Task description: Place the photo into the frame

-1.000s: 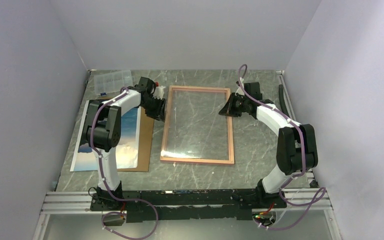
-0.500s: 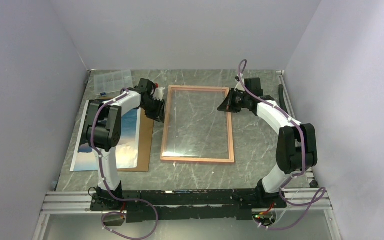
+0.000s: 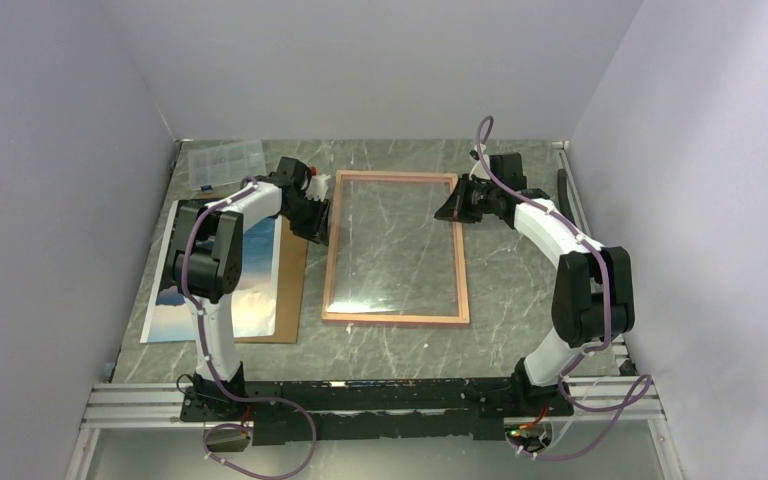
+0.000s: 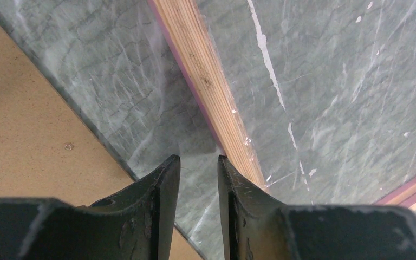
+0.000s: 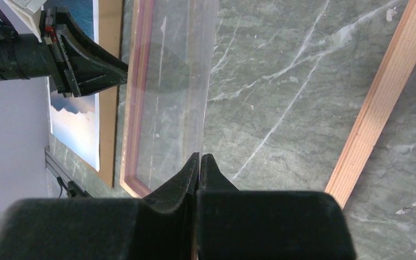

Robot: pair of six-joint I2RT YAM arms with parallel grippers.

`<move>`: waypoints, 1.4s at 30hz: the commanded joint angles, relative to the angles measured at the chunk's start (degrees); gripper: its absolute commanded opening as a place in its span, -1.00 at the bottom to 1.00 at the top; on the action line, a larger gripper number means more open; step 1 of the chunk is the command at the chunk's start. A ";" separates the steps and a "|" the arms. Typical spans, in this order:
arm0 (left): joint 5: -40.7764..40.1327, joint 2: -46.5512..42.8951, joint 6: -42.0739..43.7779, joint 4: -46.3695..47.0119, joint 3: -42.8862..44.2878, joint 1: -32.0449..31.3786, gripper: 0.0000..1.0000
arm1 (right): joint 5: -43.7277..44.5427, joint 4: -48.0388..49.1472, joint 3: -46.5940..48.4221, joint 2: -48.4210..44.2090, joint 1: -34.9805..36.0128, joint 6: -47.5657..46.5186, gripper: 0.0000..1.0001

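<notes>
The frame [image 3: 395, 318] lies flat mid-table, its tan wood side showing [image 4: 206, 76]. A clear pane [image 3: 390, 240] sits inside it. My right gripper [image 3: 452, 207] is shut on the pane's right edge [image 5: 197, 130] near the frame's right rail [image 5: 382, 103], holding that edge up. At the outer side of the frame's left rail my left gripper [image 3: 324, 222] is open, and marble shows in the gap between its fingers [image 4: 197, 162]. The photo [image 3: 258, 275], sea and sky side up, lies at the left on a brown backing board [image 3: 291, 290], partly hidden by my left arm.
A clear plastic compartment box [image 3: 225, 163] stands at the back left. A dark bar [image 3: 563, 190] lies along the right wall. The brown board's edge [image 4: 27, 119] is close beside my left fingers. Grey walls close in three sides of the table.
My right gripper has shifted a little toward the back of the table with the pane's edge in it. The left jaws have narrowed slightly.
</notes>
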 commanded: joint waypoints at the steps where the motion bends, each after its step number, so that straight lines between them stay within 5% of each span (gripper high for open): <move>1: 0.23 -1.85 0.11 1.60 -1.19 -0.32 -0.25 | -3.79 1.70 2.87 -0.87 -0.29 -1.06 -1.00; 36: -1.26 -4.23 1.01 0.36 -1.93 -0.29 -0.32 | -15.31 14.89 -5.68 -3.17 -6.06 11.33 -1.00; 42: 0.14 -4.26 0.33 1.21 -3.26 -0.29 -0.32 | -18.06 25.41 -10.16 -3.84 -5.80 22.65 -1.00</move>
